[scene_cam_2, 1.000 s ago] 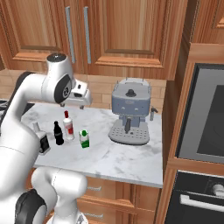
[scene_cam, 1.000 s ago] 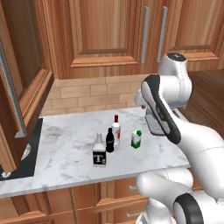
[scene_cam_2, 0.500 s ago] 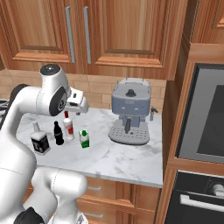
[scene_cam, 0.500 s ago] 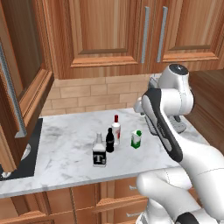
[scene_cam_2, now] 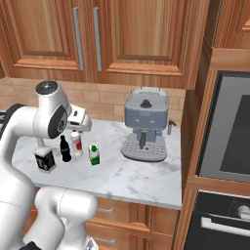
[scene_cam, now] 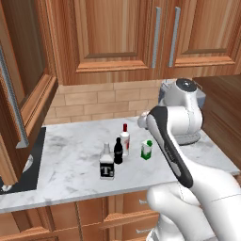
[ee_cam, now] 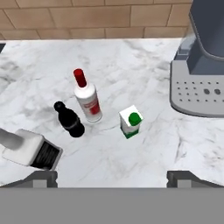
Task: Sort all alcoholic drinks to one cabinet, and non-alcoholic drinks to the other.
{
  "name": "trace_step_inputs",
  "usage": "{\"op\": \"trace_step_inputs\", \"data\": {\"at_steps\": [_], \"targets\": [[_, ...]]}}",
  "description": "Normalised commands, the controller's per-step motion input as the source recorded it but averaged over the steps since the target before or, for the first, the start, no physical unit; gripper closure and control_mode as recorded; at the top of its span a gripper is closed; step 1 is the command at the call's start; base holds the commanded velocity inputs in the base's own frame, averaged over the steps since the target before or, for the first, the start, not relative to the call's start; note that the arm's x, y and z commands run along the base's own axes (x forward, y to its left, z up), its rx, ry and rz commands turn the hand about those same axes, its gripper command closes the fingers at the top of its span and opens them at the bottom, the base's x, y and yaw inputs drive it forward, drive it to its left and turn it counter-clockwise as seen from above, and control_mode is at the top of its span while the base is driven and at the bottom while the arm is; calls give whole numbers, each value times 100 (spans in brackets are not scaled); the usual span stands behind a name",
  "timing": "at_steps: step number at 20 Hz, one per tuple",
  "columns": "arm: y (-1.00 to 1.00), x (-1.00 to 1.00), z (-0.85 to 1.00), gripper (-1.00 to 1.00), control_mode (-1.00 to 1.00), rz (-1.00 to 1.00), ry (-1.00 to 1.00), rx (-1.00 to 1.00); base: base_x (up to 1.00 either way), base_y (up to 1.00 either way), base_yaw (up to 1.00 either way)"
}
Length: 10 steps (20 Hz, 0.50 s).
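Note:
Four drinks stand close together on the marble counter [scene_cam: 70, 155]. The squat clear bottle with the black "T" label [scene_cam: 107, 165] [scene_cam_2: 45, 159] [ee_cam: 33, 151] is nearest the front edge. Behind it stand the small black bottle [scene_cam: 118, 151] [scene_cam_2: 64, 149] [ee_cam: 70, 119] and the slim white bottle with a red cap [scene_cam: 124, 140] [scene_cam_2: 76, 143] [ee_cam: 87, 100]. The green-and-white carton [scene_cam: 147, 149] [scene_cam_2: 93, 155] [ee_cam: 130, 121] stands to their right. My gripper [scene_cam_2: 81, 120] [ee_cam: 113, 179] hangs open above the group, looking down on it and holding nothing. The wall cabinets [scene_cam: 113, 37] [scene_cam_2: 141, 34] above have shut doors.
A grey coffee machine [scene_cam_2: 144, 124] [ee_cam: 201, 65] stands on the counter right of the drinks. At the far left a cabinet door [scene_cam: 21, 103] hangs open over a black cooktop [scene_cam: 28, 164]. An oven column [scene_cam_2: 229, 146] closes the right side.
My arm has shifted a little and the hand has moved slightly down and to the left above the drinks. The jaws stay open. The bottles and the carton have not moved.

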Motion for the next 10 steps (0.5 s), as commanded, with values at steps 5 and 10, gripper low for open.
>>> {"op": "trace_step_inputs", "data": {"at_steps": [5,10], "targets": [[34,-1,-15,-100,-100,0,-3,0,0,0,0],[36,-3,-17,-100,-100,1,-3,0,0,0,0]]}}
